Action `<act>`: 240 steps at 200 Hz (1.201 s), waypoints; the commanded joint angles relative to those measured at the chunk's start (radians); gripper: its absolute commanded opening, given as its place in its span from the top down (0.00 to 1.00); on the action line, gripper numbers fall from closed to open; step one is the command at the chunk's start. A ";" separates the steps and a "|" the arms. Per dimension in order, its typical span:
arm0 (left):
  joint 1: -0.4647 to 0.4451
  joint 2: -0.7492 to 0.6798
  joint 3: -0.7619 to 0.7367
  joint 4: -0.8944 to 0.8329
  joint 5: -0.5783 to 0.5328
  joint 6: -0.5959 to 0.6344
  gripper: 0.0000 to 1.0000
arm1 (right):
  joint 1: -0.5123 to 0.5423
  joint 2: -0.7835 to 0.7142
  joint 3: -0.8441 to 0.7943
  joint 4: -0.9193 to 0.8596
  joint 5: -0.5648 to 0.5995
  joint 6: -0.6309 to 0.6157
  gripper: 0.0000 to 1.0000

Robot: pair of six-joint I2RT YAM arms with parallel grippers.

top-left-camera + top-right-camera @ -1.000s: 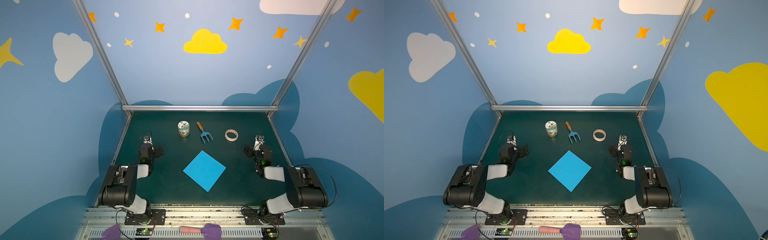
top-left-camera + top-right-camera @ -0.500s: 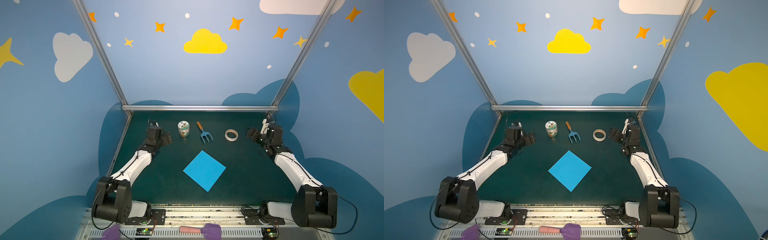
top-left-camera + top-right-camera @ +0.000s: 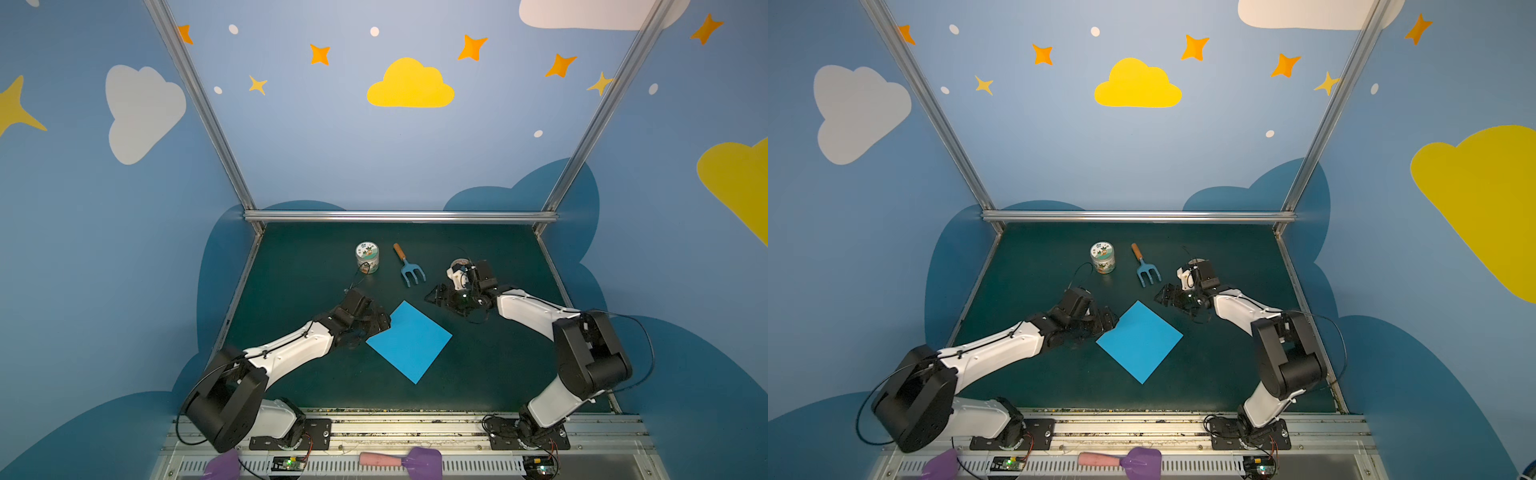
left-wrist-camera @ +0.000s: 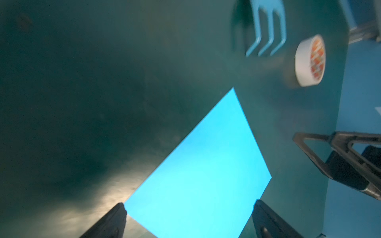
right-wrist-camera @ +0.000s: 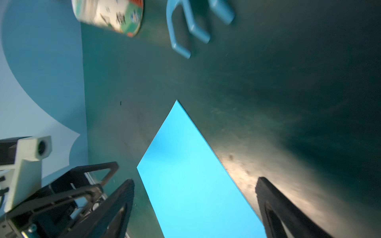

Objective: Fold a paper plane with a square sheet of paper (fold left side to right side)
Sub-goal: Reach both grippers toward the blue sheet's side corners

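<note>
While left claw (image 4: 188, 205) gapes, paper (image 4: 202, 164) lies flat (unfolded).

- A dark green matte tabletop (image 3: 498, 374) carries everything.
- A flat square sheet of bright sky-blue paper (image 3: 409, 340) lies near its middle, turned corner-on like a diamond.
- A small round jar with a green-and-white printed label (image 3: 367, 257) stands upright on the far side, left of centre.
- A small blue three-pronged fork with a wooden handle (image 3: 409, 270) lies just right of the jar, prongs pointing near.
- A white roll of tape (image 4: 309, 60) lies flat further right.
</note>
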 commanded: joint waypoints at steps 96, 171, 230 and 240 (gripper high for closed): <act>-0.054 0.236 0.026 0.207 0.084 -0.094 0.04 | 0.096 0.019 -0.142 0.078 0.103 0.326 0.11; 0.028 0.334 0.116 0.111 0.030 0.039 0.03 | 0.225 -0.176 -0.376 0.156 0.315 0.582 0.10; 0.110 0.396 0.376 -0.052 0.103 0.292 0.03 | 0.271 -0.327 -0.252 -0.110 0.445 0.425 0.10; 0.109 0.370 0.405 -0.090 0.113 0.315 0.03 | 0.259 -0.355 -0.239 -0.175 0.480 0.407 0.10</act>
